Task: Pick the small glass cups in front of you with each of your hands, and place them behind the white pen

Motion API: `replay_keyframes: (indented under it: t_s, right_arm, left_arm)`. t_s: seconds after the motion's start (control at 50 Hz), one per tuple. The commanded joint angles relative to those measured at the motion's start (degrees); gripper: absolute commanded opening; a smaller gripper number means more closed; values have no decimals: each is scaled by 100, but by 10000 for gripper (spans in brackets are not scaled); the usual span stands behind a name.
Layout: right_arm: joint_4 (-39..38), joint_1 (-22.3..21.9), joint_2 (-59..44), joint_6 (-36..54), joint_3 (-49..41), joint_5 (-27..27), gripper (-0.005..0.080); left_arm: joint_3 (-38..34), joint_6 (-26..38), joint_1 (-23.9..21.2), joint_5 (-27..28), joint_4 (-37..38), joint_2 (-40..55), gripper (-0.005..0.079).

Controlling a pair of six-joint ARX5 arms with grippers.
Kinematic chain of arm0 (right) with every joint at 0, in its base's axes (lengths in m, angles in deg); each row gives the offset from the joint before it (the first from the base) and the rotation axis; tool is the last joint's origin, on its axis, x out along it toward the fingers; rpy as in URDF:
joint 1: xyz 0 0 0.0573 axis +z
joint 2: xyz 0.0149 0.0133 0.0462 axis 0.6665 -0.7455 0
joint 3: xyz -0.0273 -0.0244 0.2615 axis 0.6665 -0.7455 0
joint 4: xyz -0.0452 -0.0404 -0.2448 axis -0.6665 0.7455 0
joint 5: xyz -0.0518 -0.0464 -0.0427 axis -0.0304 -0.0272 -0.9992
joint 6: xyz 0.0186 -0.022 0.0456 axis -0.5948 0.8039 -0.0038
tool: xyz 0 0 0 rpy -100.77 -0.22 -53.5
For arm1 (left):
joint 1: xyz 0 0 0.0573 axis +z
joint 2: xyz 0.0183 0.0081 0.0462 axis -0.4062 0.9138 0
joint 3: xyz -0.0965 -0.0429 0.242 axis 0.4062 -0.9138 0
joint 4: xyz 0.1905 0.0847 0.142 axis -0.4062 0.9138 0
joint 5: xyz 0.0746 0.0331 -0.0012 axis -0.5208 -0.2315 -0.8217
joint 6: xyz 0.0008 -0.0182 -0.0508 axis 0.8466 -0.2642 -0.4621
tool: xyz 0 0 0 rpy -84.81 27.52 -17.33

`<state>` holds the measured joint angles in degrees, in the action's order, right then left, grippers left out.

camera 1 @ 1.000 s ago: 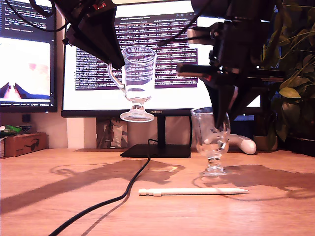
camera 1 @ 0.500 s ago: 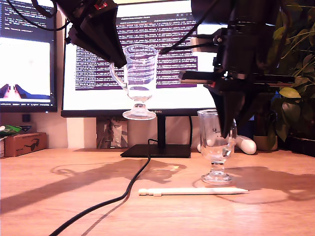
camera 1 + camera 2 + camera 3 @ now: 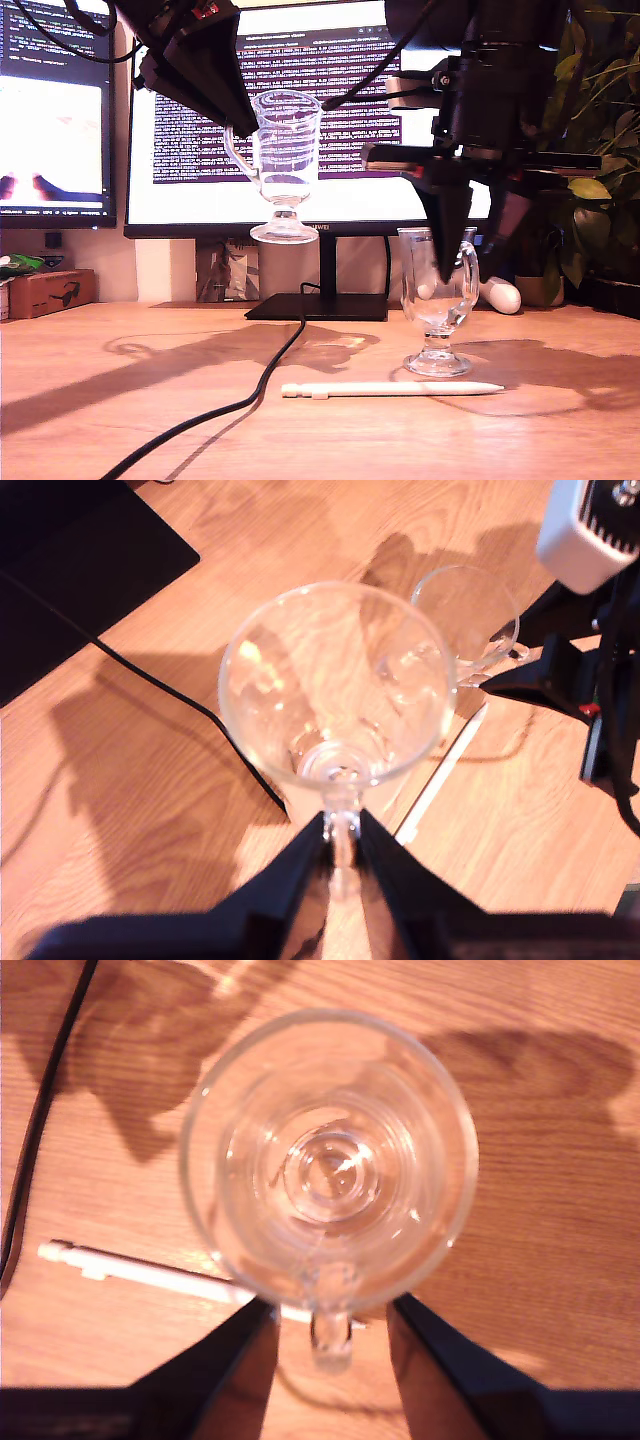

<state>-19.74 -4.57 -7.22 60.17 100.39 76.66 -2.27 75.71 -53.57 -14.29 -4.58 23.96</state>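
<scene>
My first hand (image 3: 340, 855) is clamped on the handle of the raised cup (image 3: 285, 165), which hangs in the air in front of the monitor (image 3: 300, 130), well above the counter (image 3: 120, 400) and toward the exterior view's left. My second hand (image 3: 325, 1325) stands spread to either side of the handle of the other cup (image 3: 437, 300) and grips nothing; that cup rests upright on its foot just behind the white pen (image 3: 392, 389), toward the exterior view's right. So one cup appears to be placed and the job now, as I judge it, is to bring the raised one down behind the pen too. To do that well I would keep the glass level while lowering, aim for bare wood behind the pen's notched end, near but apart from the standing cup, and stay off the black cable (image 3: 240, 400) that runs across that side. I would let go only once the foot sits flat. The second hand should lift straight up so it does not catch the handle and tip the glass.
</scene>
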Motion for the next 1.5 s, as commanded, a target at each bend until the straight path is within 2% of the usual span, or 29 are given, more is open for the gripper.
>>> replay_keyframes:
  t_s: [0.0, 0.3, 0.66, 0.9, 1.08, 1.34, 1.48]
  right_arm:
    - [-9, 52, 389, -33, -98, 7, 358]
    - [452, 44, 1670, -118, -98, 2, 375]
    - [977, -63, 2822, -133, -98, -162, 375]
    - [1329, -409, 3152, -114, -98, -166, 375]
    - [1530, -564, 3289, -72, -98, -164, 375]
    - [1576, -592, 3331, -70, -98, -160, 375]
    - [1552, -592, 3331, -70, -98, -162, 375]
  left_arm:
    - [-77, 74, -7, 74, -142, -81, -19]
    - [-385, 72, -9, 122, -380, -72, -19]
    - [-1357, 50, -153, 160, -1495, -85, -19]
    - [-2055, 72, -557, -44, -2385, -85, -19]
    - [-2579, 221, -636, -273, -3156, -107, -19]
    - [-2789, 413, -647, -236, -3943, -122, -19]
    - [-2826, 463, -625, -232, -4002, -120, -19]
